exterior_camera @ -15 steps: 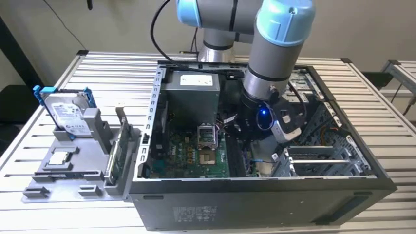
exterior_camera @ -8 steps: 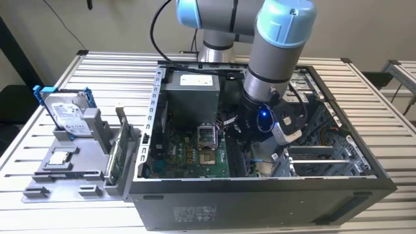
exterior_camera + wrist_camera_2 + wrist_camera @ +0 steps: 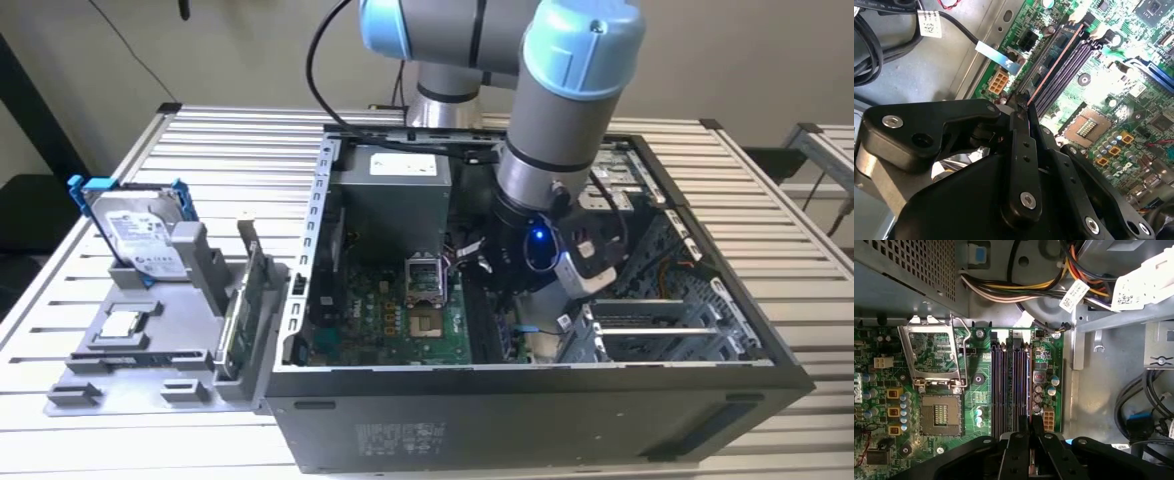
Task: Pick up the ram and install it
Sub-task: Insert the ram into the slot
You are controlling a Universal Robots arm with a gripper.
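Right, your arm point(image 3: 561, 120) reaches down into the open computer case point(image 3: 534, 400), over the motherboard point(image 3: 979, 390). Gripper point(image 3: 1023, 107) is clenched on the ram point(image 3: 1054, 70), held edge-on just above the memory slots point(image 3: 1004, 385), 3 o'clock of the CPU socket point(image 3: 941, 415).

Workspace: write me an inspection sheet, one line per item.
Surface: slatted metal table carrying an open computer case.
Job's things: ram edge-on along the outermost memory slot; seating cannot be told.
Clutter: hard drive and upright green card on a grey fixture, at the exterior view's left.
Grippers: gripper inside the case, fingers shut on the ram.
Cables: black bundle; coloured wires beside the motherboard.
Surroundings: pale wall.
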